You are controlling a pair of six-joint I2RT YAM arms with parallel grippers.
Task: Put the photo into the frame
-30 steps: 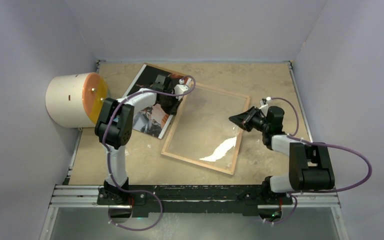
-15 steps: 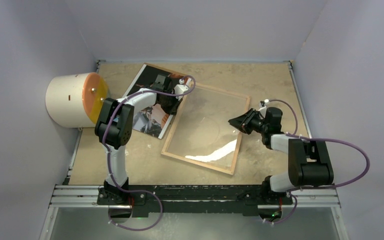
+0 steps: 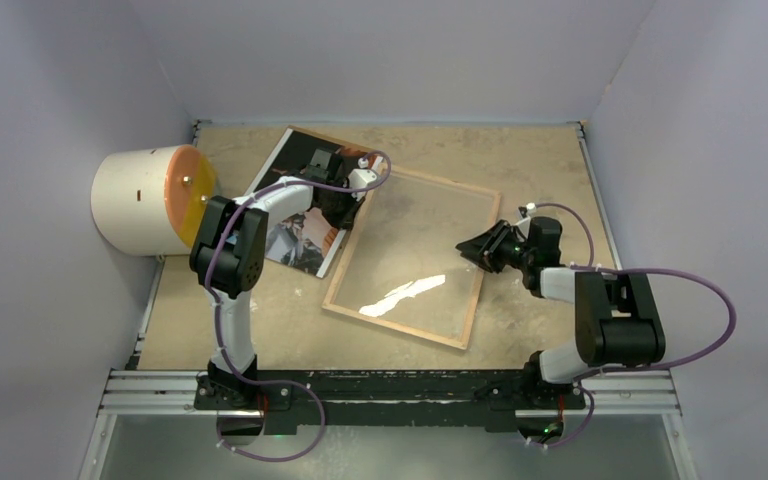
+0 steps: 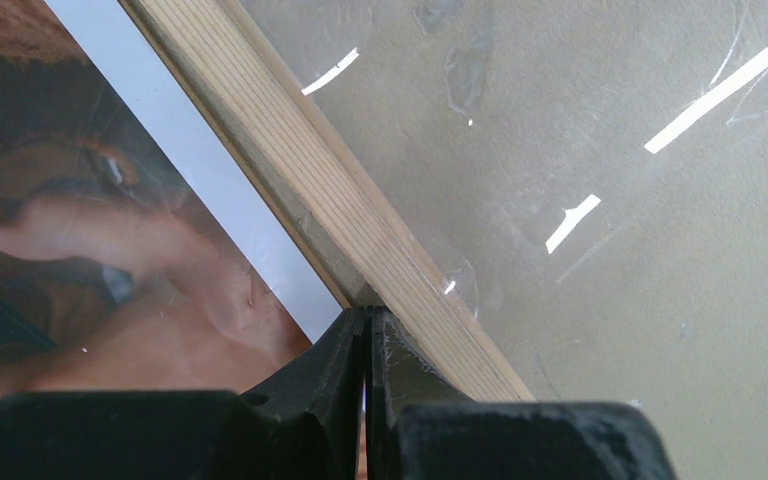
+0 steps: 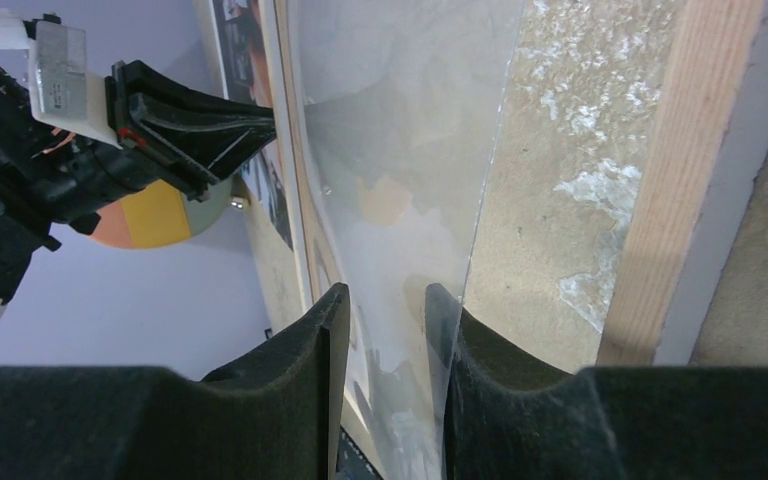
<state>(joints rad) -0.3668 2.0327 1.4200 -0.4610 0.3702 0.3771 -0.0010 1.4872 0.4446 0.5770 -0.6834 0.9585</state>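
The frame (image 3: 400, 325) is holding its clear pane (image 3: 410, 240); the photo (image 3: 302, 245) is lying outside, alongside. Left pincer (image 4: 365, 325) is pressing together; right pincer (image 5: 385, 297) is standing spread.

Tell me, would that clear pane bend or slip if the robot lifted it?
Probably bendy: the clear pane shows a lifted, curving edge. Likely slippery, perhaps fragile: its surface looks smooth and glossy, catching bright glare.
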